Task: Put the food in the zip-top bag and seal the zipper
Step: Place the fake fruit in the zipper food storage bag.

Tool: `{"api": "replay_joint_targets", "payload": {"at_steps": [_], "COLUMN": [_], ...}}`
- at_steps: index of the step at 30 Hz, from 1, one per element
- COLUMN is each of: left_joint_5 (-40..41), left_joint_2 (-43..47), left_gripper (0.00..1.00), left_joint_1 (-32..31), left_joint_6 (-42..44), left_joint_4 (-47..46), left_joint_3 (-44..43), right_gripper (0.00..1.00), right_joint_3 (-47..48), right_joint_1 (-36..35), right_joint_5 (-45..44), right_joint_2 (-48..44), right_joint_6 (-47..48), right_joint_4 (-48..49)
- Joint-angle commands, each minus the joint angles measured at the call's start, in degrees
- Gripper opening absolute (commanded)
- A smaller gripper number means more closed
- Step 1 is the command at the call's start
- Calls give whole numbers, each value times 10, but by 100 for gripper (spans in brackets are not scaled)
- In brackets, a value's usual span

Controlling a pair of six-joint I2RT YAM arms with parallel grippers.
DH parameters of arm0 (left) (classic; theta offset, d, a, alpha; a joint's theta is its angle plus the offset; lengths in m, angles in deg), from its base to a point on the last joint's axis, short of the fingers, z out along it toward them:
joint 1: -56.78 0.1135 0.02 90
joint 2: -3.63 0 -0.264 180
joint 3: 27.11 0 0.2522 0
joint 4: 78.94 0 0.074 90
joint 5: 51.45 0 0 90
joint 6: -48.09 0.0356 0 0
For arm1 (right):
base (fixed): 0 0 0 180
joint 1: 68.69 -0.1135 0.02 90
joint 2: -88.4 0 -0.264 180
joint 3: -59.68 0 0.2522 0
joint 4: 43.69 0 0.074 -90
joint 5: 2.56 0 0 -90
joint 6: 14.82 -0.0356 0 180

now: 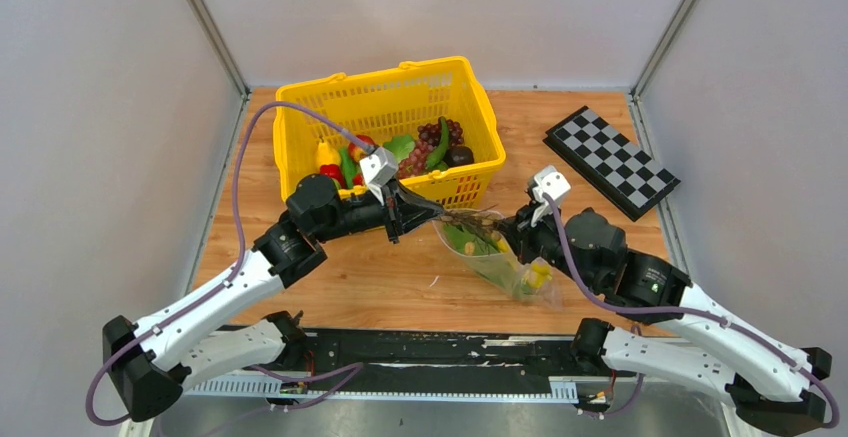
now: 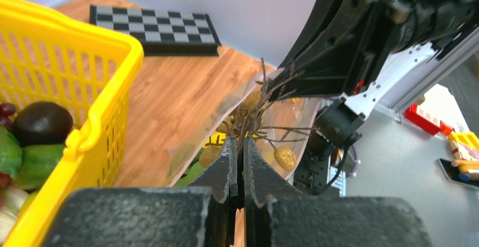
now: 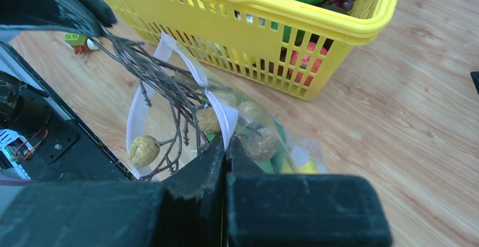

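1. Surroundings: a yellow basket (image 1: 465,185) stands at the back of the wooden table (image 1: 380,277), just behind the work area. It holds purple grapes (image 1: 430,142), a green pod (image 1: 442,142), a dark round fruit (image 1: 460,155) and a red piece (image 1: 332,172). A folded checkerboard (image 1: 611,162) lies to the right, well apart from the basket. A black rail (image 1: 420,342) runs along the near edge.
2. Obstructions: the basket's front wall sits close behind both grippers. The left arm crosses in front of its lower left corner.
3. Zip-top bag (image 1: 500,262): it hangs from the right gripper in front of the basket's right half, between the two grippers, with its mouth raised toward the basket. Green and yellow pieces (image 1: 535,275) are visible inside.
4. Left gripper (image 2: 240,145): the jaws are pressed together, pinching the stem end of a brown twig cluster (image 3: 164,83) bearing tan round fruits. The cluster reaches into the bag's mouth.
5. Right gripper (image 3: 225,145): the jaws are pressed together, pinching the zipper strip (image 3: 223,114) on the side of the mouth nearest that arm and holding this edge up.
6. The grippers face each other across the open mouth, near but apart.
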Motion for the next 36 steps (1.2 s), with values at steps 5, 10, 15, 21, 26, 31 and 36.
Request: {"api": "replay_joint_targets", "payload": {"at_steps": [5, 10, 15, 21, 26, 31, 36], "left_joint_5": [-40, -53, -84, -80, -21, -6, 27], "left_joint_2": [-11, -17, -24, -41, -69, -58, -78], "left_gripper": [0, 0, 0, 0, 0, 0, 0], "left_joint_1": [-2, -2, -5, -37, -65, -74, -90], "left_joint_6": [108, 164, 204, 227, 263, 267, 278], "left_joint_4": [35, 76, 101, 122, 205, 208, 222], "left_joint_3": [2, -17, -31, -53, -85, -76, -74], "right_gripper": [0, 0, 0, 0, 0, 0, 0], "right_joint_3": [13, 19, 18, 20, 28, 28, 28], "right_joint_1": [-4, -4, -4, -4, -4, -4, -4], "right_joint_5": [-5, 0, 9, 22, 14, 6, -2], "right_joint_2": [-28, -27, -21, -2, 12, 6, -3], "right_joint_6": [-13, -14, -14, -14, -15, -19, -24], "right_joint_4": [35, 29, 36, 54, 54, 58, 65]}}
